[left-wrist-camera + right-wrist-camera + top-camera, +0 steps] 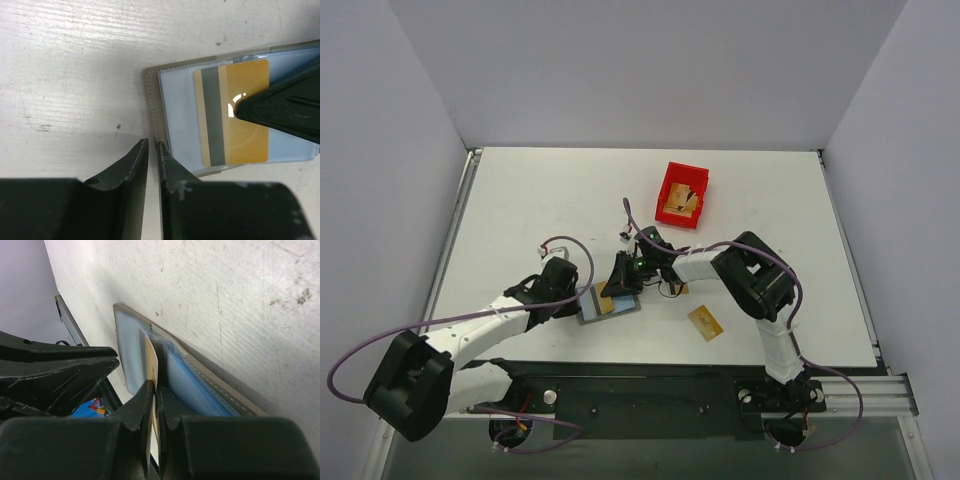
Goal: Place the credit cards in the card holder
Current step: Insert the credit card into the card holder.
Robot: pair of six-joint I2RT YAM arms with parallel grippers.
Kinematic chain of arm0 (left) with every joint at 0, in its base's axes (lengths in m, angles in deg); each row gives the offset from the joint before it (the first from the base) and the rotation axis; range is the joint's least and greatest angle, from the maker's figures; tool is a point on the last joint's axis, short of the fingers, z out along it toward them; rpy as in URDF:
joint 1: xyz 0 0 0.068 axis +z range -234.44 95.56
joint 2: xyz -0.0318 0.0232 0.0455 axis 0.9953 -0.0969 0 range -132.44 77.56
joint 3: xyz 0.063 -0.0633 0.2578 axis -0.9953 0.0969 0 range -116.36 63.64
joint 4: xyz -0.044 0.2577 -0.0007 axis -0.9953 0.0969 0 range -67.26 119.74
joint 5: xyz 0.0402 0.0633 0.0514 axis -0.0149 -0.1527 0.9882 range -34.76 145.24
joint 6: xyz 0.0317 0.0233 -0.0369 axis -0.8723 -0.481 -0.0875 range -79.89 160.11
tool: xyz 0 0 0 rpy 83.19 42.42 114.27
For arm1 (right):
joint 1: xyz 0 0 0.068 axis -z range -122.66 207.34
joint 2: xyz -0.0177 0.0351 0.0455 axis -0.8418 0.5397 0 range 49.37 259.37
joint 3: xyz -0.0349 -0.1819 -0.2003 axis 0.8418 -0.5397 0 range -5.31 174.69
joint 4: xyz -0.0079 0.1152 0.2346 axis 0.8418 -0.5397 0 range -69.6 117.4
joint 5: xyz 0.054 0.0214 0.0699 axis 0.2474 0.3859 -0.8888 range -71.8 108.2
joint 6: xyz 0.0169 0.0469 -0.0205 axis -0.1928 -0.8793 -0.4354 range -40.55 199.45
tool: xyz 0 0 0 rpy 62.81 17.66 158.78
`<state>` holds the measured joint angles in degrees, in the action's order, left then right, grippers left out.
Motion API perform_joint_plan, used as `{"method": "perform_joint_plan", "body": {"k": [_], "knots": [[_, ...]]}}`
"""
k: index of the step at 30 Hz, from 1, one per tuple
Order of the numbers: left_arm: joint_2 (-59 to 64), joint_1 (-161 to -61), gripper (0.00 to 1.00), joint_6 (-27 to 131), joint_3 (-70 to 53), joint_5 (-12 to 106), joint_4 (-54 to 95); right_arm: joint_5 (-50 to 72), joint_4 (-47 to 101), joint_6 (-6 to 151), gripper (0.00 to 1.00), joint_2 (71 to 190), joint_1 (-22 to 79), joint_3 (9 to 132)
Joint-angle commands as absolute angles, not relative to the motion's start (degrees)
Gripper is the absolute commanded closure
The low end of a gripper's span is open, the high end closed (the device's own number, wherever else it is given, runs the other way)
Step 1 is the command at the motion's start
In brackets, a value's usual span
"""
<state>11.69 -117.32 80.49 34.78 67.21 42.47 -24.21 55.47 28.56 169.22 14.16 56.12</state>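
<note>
The card holder (620, 306) lies open on the table, grey outside and bluish inside (177, 115). My right gripper (623, 285) is shut on a gold credit card (247, 142) with a dark stripe. The card lies over the holder's inner pocket, and in the right wrist view its far edge (152, 362) reaches into the holder (210, 390) beyond my fingertips (156, 387). My left gripper (152, 145) sits at the holder's near left corner, jaws a narrow slit apart with only table showing between them. A second credit card (705, 322) lies flat on the table to the right.
A small red bin (682, 193) stands at the back centre with something gold-tan inside. White walls enclose the table on three sides. Both arms meet over the middle of the table, close together around the holder.
</note>
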Motion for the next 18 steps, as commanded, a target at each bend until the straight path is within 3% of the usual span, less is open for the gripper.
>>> {"method": "perform_joint_plan", "body": {"k": [1,18], "knots": [[9.6,-117.0,0.79,81.0,33.2,66.5,40.6,-20.1,50.1,31.2,1.0,171.3,13.9,56.4],[2.2,-117.0,0.9,80.3,33.1,62.0,33.4,-19.5,49.5,32.1,1.0,170.3,14.8,55.8]]}}
